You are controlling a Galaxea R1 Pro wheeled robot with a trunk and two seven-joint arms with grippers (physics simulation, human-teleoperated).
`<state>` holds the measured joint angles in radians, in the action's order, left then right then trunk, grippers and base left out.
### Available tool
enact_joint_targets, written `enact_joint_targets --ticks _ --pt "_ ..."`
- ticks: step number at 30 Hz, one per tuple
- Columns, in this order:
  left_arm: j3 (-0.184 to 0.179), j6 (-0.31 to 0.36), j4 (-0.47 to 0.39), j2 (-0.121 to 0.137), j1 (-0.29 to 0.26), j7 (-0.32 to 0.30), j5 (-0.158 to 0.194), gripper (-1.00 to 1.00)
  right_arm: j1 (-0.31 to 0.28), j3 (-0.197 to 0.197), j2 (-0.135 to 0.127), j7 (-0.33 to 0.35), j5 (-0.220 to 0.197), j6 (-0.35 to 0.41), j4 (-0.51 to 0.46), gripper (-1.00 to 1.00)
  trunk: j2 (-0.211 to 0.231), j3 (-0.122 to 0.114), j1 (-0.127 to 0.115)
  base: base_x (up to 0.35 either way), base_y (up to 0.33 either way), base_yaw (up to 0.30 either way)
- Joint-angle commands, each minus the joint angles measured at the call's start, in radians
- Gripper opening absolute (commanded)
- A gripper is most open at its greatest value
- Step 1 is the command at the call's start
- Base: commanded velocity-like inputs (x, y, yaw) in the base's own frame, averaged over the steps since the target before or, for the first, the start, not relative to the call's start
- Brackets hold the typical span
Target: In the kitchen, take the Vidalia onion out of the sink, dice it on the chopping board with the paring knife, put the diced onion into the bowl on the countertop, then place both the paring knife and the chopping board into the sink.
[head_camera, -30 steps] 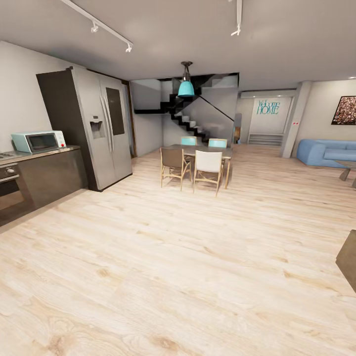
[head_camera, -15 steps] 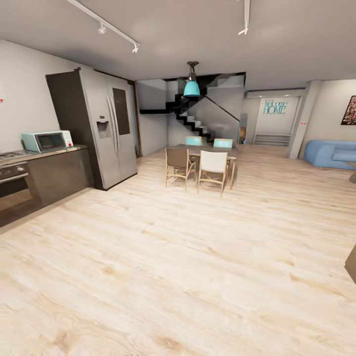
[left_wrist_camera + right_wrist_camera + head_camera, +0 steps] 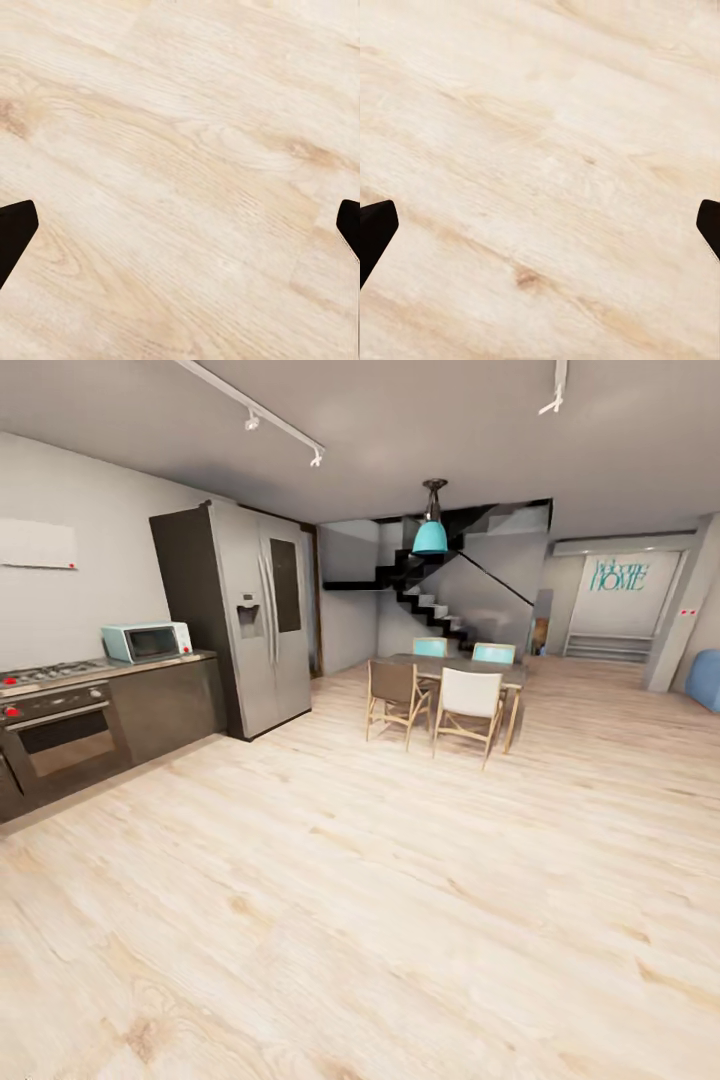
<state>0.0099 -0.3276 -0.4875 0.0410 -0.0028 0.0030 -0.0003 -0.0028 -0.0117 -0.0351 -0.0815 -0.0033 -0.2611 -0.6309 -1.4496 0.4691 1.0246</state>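
Both the left gripper [image 3: 180, 225] and right gripper [image 3: 540, 225] are spread wide, holding nothing above the wooden floor [image 3: 400, 880]. You have no sink or onion ahead yet, so keep turning the base toward the dark counter [image 3: 150, 680] until the kitchen worktop appears.

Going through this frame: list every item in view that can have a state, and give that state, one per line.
Left pincer: open, nothing held, wooden floor beneath.
Right pincer: open, nothing held, over the same floor.
Fridge: both doors closed.
Microwave: door closed, on the dark counter.
Oven: door closed.
Pendant lamp: hanging above the dining table; lit or not cannot be told.
Dining chairs: upright, at the table.
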Motion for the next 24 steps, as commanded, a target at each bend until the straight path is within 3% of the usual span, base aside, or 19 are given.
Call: enact_joint_targets --ticks 1,24 --pt "0.001 -0.002 0.0 0.0 0.0 0.0 -0.001 1.0 0.0 0.001 0.0 -0.003 0.0 -0.003 0.0 1.0 0.0 0.001 0.0 0.252 -0.239 0.264" --pt "0.001 -0.002 0.0 -0.001 0.0 0.0 -0.001 1.0 0.0 0.001 0.001 -0.003 0.0 -0.003 0.011 1.0 0.0 0.001 0.0 0.269 -0.226 0.264"
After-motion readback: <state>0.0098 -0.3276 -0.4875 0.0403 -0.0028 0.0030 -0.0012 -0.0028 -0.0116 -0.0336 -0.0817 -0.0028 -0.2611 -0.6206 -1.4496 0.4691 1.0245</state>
